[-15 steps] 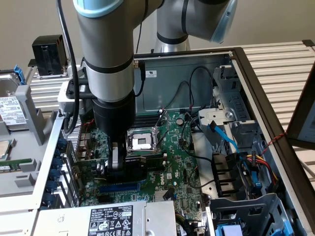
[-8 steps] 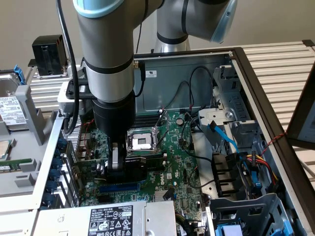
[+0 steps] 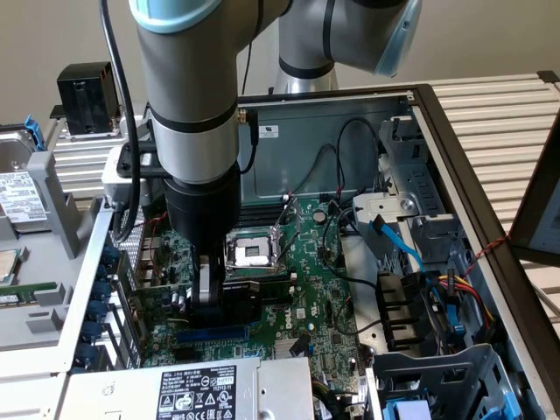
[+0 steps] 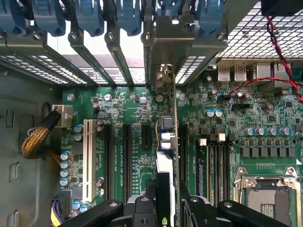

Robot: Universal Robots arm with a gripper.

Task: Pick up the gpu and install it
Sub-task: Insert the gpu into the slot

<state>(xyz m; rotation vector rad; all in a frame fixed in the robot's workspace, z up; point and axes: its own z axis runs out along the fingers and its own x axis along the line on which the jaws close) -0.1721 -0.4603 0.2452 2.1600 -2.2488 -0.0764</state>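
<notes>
Pale slatted bench carries an open computer case lying on its side. Inside it, the gripper is clamped on the gpu, pinching the card's upper edge so its connector faces the motherboard along a long slot, bracket toward the case's rear wall. Whether it is seated I cannot tell. The case also holds an empty CPU socket, a labelled power supply and a metal drive cage.
</notes>
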